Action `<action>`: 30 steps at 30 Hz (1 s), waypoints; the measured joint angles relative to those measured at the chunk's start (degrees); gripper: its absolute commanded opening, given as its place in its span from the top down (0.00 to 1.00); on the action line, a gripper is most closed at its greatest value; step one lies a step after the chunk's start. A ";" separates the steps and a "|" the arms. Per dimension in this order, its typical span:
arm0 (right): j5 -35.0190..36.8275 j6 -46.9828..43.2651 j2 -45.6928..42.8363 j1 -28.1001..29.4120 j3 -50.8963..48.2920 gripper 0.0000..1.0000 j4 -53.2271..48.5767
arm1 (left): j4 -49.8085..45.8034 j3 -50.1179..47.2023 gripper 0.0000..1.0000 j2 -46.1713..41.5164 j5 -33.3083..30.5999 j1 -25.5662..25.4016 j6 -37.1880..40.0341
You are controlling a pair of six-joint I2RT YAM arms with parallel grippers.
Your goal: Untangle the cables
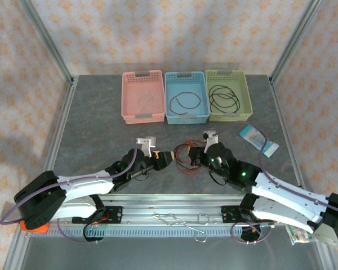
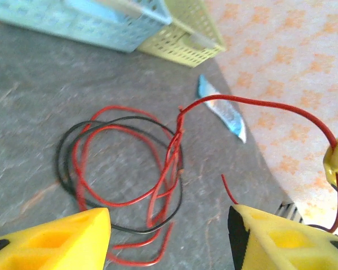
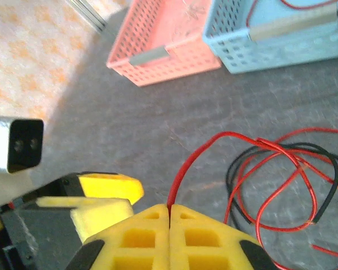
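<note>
A tangle of red cable (image 2: 170,151) and black cable (image 2: 63,163) lies on the grey table, seen between the arms in the top view as the tangle (image 1: 183,151). My left gripper (image 2: 169,220) stands open just short of the loops, nothing between its yellow fingers (image 2: 50,242). My right gripper (image 3: 169,209) is shut on one red cable strand (image 3: 198,152), which arches up off the heap. In the top view the left gripper (image 1: 164,158) and right gripper (image 1: 195,159) face each other closely across the tangle. The black cable (image 3: 328,169) loops through the red one.
At the back stand a pink basket (image 1: 127,97), a blue basket (image 1: 170,101) holding a red loop and a green basket (image 1: 247,97) with black loops. A blue-white packet (image 1: 258,139) lies at the right. A metal rail (image 1: 174,216) runs along the near edge.
</note>
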 measured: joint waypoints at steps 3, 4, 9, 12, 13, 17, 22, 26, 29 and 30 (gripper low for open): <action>-0.04 0.04 -0.20 0.00 2.58 1.00 -0.11 | -0.02 1.16 0.45 -1.38 0.81 0.00 2.51; -0.04 0.04 -0.26 0.00 3.17 1.00 -0.13 | -0.04 1.44 0.45 -1.57 1.07 0.00 3.02; -0.37 -0.09 -0.96 0.00 6.05 1.00 -0.66 | -1.44 3.28 0.45 -2.05 1.38 0.00 7.10; -0.79 -0.87 -1.07 0.00 8.61 1.00 -1.38 | -3.02 4.94 0.43 -2.05 1.03 0.00 10.62; -0.90 -1.18 -1.11 0.00 9.38 1.00 -1.64 | -3.48 5.49 0.43 -2.05 0.74 0.00 11.78; -1.25 -2.84 -1.16 0.00 12.92 1.00 -2.60 | -6.88 9.33 0.42 -1.88 -0.94 0.00 16.96; -1.40 -4.11 -1.16 0.00 16.20 1.00 -3.17 | -9.49 17.27 0.41 1.14 -1.68 0.00 22.67; -1.40 -5.05 -1.07 0.00 19.02 1.00 -3.65 | -10.80 22.62 0.39 5.53 -1.92 0.00 25.83; -1.40 -5.88 -0.81 0.00 21.62 1.00 -3.87 | -11.63 24.72 0.37 8.76 -2.47 0.04 27.17; -1.42 -6.14 -0.68 0.00 22.38 1.00 -3.87 | -11.69 25.11 0.37 9.70 -2.62 0.07 27.36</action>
